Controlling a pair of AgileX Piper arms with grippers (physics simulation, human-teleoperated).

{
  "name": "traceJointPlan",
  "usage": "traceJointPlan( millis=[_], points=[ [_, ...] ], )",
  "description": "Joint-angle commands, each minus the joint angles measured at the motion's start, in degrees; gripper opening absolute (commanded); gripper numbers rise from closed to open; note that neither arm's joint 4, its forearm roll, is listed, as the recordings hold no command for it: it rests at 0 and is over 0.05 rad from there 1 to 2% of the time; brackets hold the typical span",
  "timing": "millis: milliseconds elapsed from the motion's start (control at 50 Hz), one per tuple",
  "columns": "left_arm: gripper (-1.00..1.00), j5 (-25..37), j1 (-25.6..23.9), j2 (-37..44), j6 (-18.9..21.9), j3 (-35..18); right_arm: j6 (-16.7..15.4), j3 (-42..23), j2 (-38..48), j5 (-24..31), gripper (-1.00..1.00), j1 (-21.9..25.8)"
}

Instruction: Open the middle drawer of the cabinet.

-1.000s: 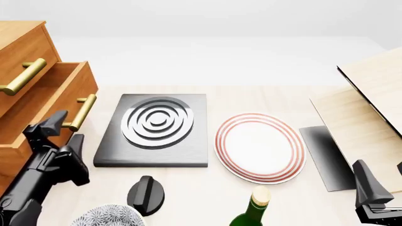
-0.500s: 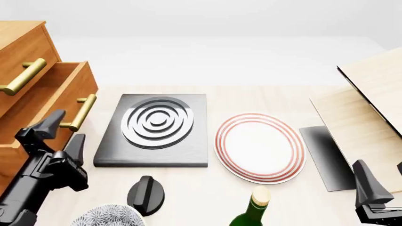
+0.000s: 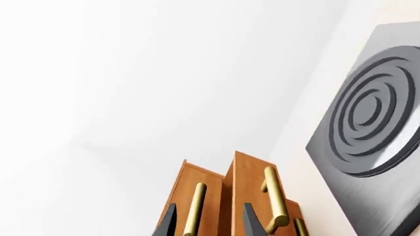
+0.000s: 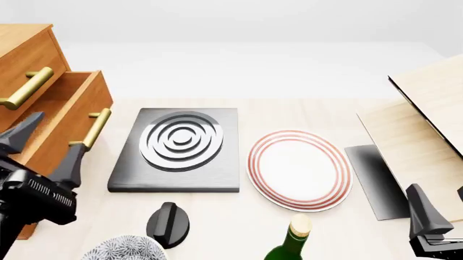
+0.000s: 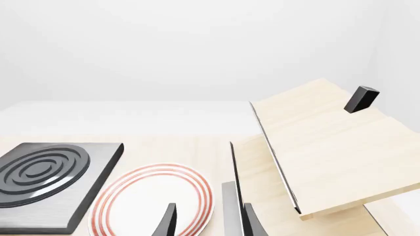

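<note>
Nearest my vantage in the front view, a green bottle with a gold cap stands at the bottom edge, with a patterned bowl and a black knob to its left on the table.

My left gripper sits at the near left, its two dark fingers spread apart with nothing between them. It is just in front of the middle drawer, whose brass handle lies just beside the right-hand fingertip; I cannot tell whether they touch. In the left wrist view the fingertips show wide apart at the frame edge, with brass handles between and beside them.

My right gripper is at the near right corner. In the front view only part of it shows; the right wrist view shows its fingertips parted and empty, above the plate's edge.

Further out, a white plate with red rings lies at centre, and a black slab with concentric silver rings lies to its left. A dark flat panel lies right of the plate, beside a tilted pale wooden board.

The middle drawer stands pulled out from the cabinet at the far left, its front projecting well beyond the top drawer above it. The top drawer's brass handle stands out from the drawer's front.
</note>
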Motion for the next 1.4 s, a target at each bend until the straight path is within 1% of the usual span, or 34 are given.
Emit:
traceJointPlan(
  millis=[20, 40, 60, 80, 100, 140, 160, 200, 220, 260, 280, 320, 340, 400, 420, 500, 520, 620, 640, 680, 720, 740, 840, 880, 900, 1040, 1080, 1120, 1140, 1220, 1260, 1320, 1360, 1400],
  points=[
    [1.00, 15.65, 0.20, -12.81, -6.00, -3.64, 0.00, -0.01, -0.24, 0.23, 1.00, -0.02],
    [1.00, 15.65, 0.20, -12.81, -6.00, -3.64, 0.00, -0.01, -0.24, 0.23, 1.00, -0.02],
    [1.00, 18.67, 0.24, -14.45, -7.47, -4.89, -0.01, -0.01, -0.23, 0.22, 1.00, 0.00],
    [1.00, 18.82, 0.25, -14.57, -7.48, -4.92, -0.01, -0.01, -0.23, 0.22, 1.00, 0.00],
    [1.00, 22.11, 0.98, -15.88, -9.51, -6.49, 0.00, -0.01, -0.21, 0.22, 1.00, -0.01],
    [1.00, 23.17, 0.50, -16.05, -10.08, -7.02, -0.02, -0.01, -0.20, 0.21, 1.00, 0.00],
    [1.00, 25.09, 1.01, -16.75, -11.36, -7.93, -0.02, -0.01, -0.24, 0.22, 1.00, -0.01],
    [1.00, 25.37, 0.76, -17.06, -11.49, -8.04, -0.01, -0.01, -0.21, 0.22, 1.00, -0.01],
    [1.00, 29.31, 1.32, -17.59, -13.96, -10.04, -0.03, -0.01, -0.22, 0.22, 1.00, 0.00],
    [1.00, 29.43, 1.32, -17.68, -13.96, -10.08, -0.03, -0.01, -0.22, 0.22, 1.00, 0.00],
    [1.00, 32.17, 0.87, -18.69, -15.84, -11.62, -0.01, -0.01, -0.23, 0.22, 1.00, -0.01],
    [1.00, 32.84, 0.85, -19.09, -16.29, -12.05, -0.02, -0.01, -0.23, 0.22, 1.00, -0.02],
    [1.00, 37.25, 1.55, -18.60, -20.40, -15.26, -0.02, -0.01, -0.22, 0.22, 1.00, -0.01],
    [1.00, 36.74, 0.79, -19.48, -20.14, -14.88, -0.01, -0.01, -0.25, 0.23, 1.00, 0.00],
    [1.00, 38.83, 1.08, -18.84, -21.96, -16.03, -0.02, -0.01, -0.24, 0.23, 1.00, -0.01],
    [1.00, 40.43, 0.71, -20.40, -22.78, -16.56, -0.01, -0.01, -0.20, 0.21, 1.00, 0.01],
    [1.00, 42.18, 1.00, -20.19, -24.35, -17.67, 0.00, -0.01, -0.23, 0.22, 1.00, -0.01],
    [1.00, 45.60, 0.58, -20.16, -26.83, -19.47, -0.01, -0.01, -0.24, 0.23, 1.00, -0.01],
    [1.00, 47.58, 0.52, -20.64, -28.10, -20.57, -0.03, -0.01, -0.23, 0.22, 1.00, -0.01],
    [1.00, 48.54, 0.86, -21.54, -28.43, -20.91, -0.01, -0.01, -0.22, 0.22, 1.00, 0.00],
    [1.00, 50.48, 0.97, -20.66, -30.44, -22.17, -0.02, -0.01, -0.23, 0.23, 1.00, 0.00],
    [1.00, 50.50, 0.97, -20.66, -30.44, -22.18, -0.02, -0.01, -0.23, 0.23, 1.00, 0.00],
    [1.00, 53.99, 0.88, -19.31, -33.87, -24.20, -0.02, -0.01, -0.22, 0.22, 1.00, -0.01],
    [1.00, 54.00, 0.88, -19.30, -33.87, -24.21, -0.02, -0.01, -0.22, 0.22, 1.00, -0.01],
    [1.00, 55.85, 1.17, -17.43, -35.96, -25.40, -0.01, -0.01, -0.23, 0.22, 1.00, 0.00],
    [1.00, 58.06, 1.24, -16.51, -37.87, -26.93, -0.02, -0.01, -0.23, 0.23, 1.00, -0.01],
    [1.00, 59.30, 1.28, -15.15, -39.40, -27.68, -0.01, -0.01, -0.22, 0.22, 1.00, -0.01],
    [1.00, 59.31, 1.28, -15.14, -39.40, -27.69, -0.01, -0.01, -0.22, 0.22, 1.00, -0.01],
    [1.00, 60.04, 1.32, -13.92, -40.50, -28.08, 0.00, -0.01, -0.21, 0.22, 1.00, -0.01],
    [1.00, 60.31, 1.66, -14.73, -40.47, -28.17, -0.01, -0.01, -0.25, 0.23, 1.00, 0.00],
    [1.00, 61.80, 1.89, -13.63, -42.24, -29.10, -0.02, -0.01, -0.21, 0.22, 1.00, 0.00],
    [1.00, 62.45, 1.70, -12.86, -43.33, -29.73, -0.02, -0.01, -0.21, 0.21, 1.00, 0.01],
    [1.00, 63.62, 1.59, -10.82, -45.91, -31.04, -0.01, -0.01, -0.23, 0.22, 1.00, -0.01],
    [1.00, 63.41, 2.80, -11.01, -45.58, -30.71, -0.03, -0.01, -0.22, 0.22, 1.00, 0.00]
  ],
)
